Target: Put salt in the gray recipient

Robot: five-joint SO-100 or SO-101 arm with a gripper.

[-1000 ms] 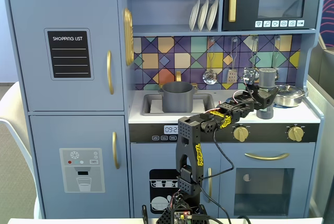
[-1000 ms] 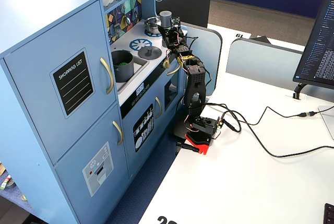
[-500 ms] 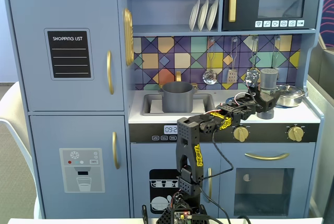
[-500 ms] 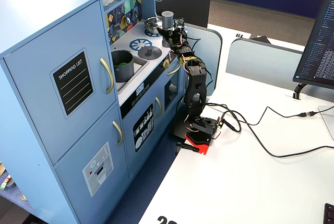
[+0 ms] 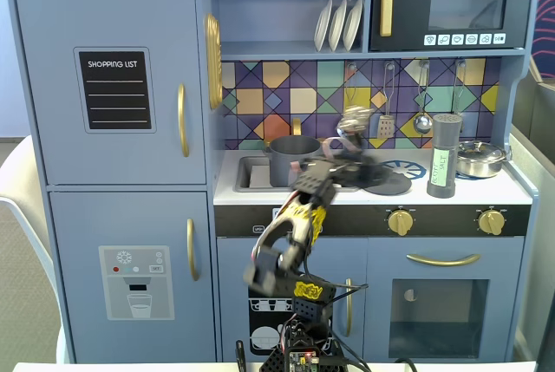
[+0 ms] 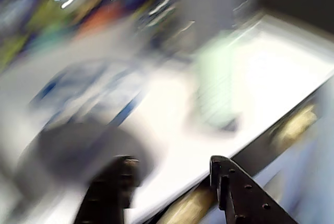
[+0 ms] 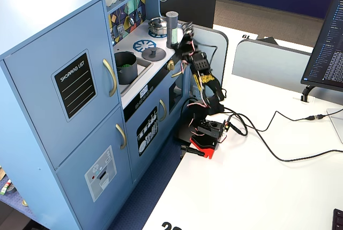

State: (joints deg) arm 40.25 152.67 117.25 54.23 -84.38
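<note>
Salt is no nearer the gray recipient (image 5: 296, 160) than it was a second ago, and that is the news here: half a second back my fingers were closed around the shaker at the right end of the toy kitchen's tabletop (image 5: 408, 192), and now the salt (image 5: 442, 155) stands upright there by itself, just beside the shiny steel pan (image 5: 479, 157), with my arm swung well away toward the sink. Largest first: the gray recipient sits in the sink (image 7: 134, 78), well apart from the shaker, with what looks like something green inside it in the angled fixed view (image 7: 125, 67). The flat gray lid (image 5: 386, 184) lies on the cooktop between the two. My gripper (image 6: 172, 174) is badly smeared by motion in the front fixed view, but the wrist view shows my fingers (image 6: 225, 182) apart with nothing between them; the pale green blur beyond them is probably the shaker's label. I judge that the grasp was let go or lost, so the carry has not begun and I would need to reach back and take hold again.
</note>
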